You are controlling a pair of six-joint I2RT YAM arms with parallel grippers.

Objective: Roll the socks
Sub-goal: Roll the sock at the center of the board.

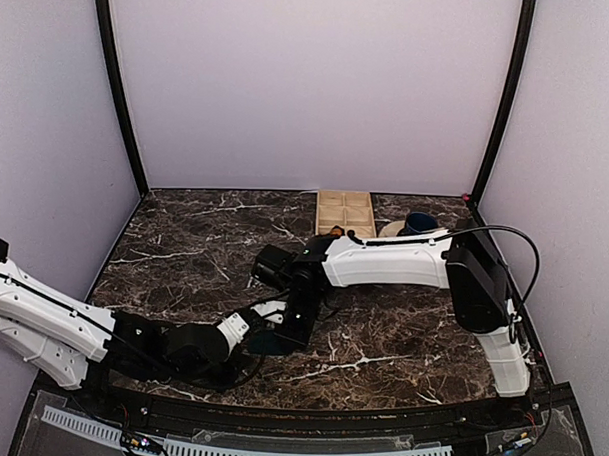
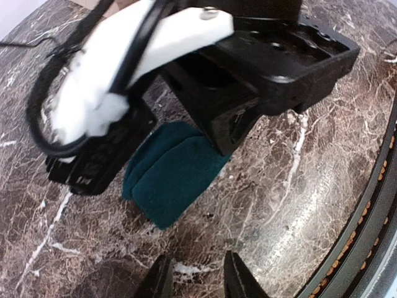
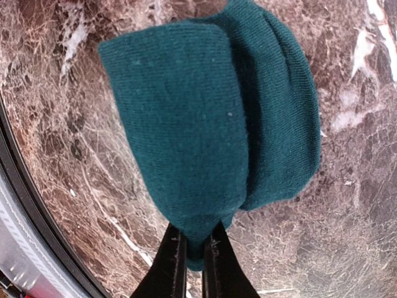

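Two layers of teal sock (image 3: 211, 124) lie on the marble table (image 1: 184, 244) toward its 6 o'clock edge, the right gripper (image 3: 191, 239) nearly closed and pinching the cloth's edge, the left gripper (image 2: 195, 276) slightly parted, empty, near the sock's 6 o'clock in its own view.

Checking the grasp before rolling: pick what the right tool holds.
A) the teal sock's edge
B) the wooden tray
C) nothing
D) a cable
A: the right wrist view shows the right tool shut on an edge of the teal sock, cloth pinched between its fingers.
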